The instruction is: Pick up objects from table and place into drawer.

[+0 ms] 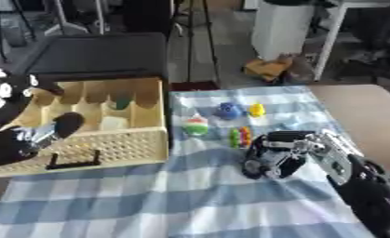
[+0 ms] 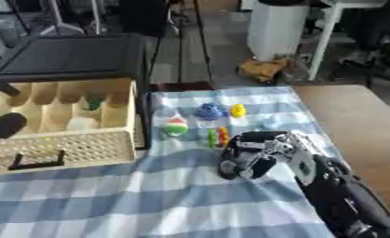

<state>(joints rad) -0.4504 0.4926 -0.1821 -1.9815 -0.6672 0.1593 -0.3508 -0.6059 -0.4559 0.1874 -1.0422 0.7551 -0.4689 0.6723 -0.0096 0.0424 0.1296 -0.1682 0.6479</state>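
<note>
Soft, blurry daylight from the far side, mild glare on the floor, faint shadows throughout.

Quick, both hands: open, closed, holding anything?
Left hand: over the drawer, fingers cannot be told.
Right hand: curled on the cloth, nothing visibly held.
</note>
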